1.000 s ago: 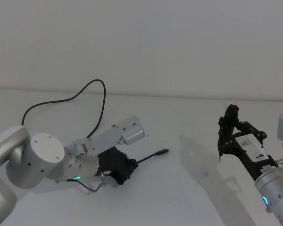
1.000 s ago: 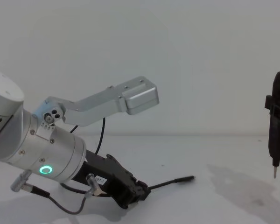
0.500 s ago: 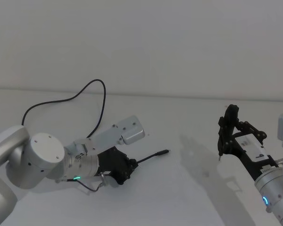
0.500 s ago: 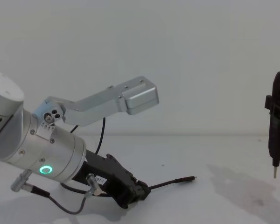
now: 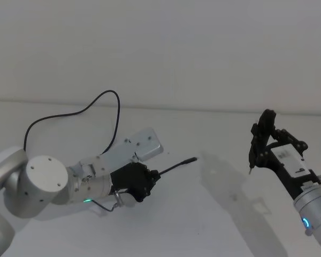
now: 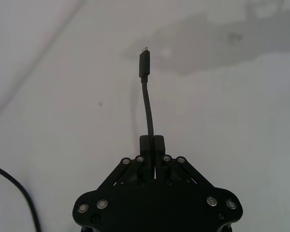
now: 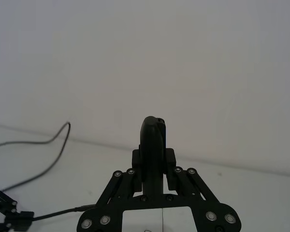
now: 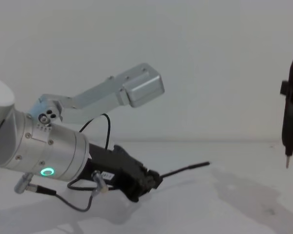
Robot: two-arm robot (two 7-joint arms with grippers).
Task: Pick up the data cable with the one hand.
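The data cable [image 5: 116, 108] is a thin black cord that loops across the back of the table. Its plug end [image 5: 190, 159] sticks out forward of my left gripper [image 5: 154, 175], which is shut on the cord a short way behind the plug. In the left wrist view the cord [image 6: 146, 104] runs straight out from between the fingers [image 6: 158, 143]. The chest view has the plug tip [image 8: 203, 165] raised off the table, ahead of the left gripper [image 8: 156, 178]. My right gripper [image 5: 260, 150] hangs at the right, shut on a black pen-like tool [image 8: 291, 122].
The white table [image 5: 203, 214] meets a pale wall behind. A silver camera bracket [image 8: 136, 87] juts above my left wrist. A thin grey wire [image 8: 73, 202] loops under the left wrist. The right wrist view has the far cable [image 7: 55, 140] and the left gripper [image 7: 9, 212].
My left gripper has risen and tilted up with the cable end, lifting the plug tip off the table and slightly to the right. The right arm shifted slightly up and right.
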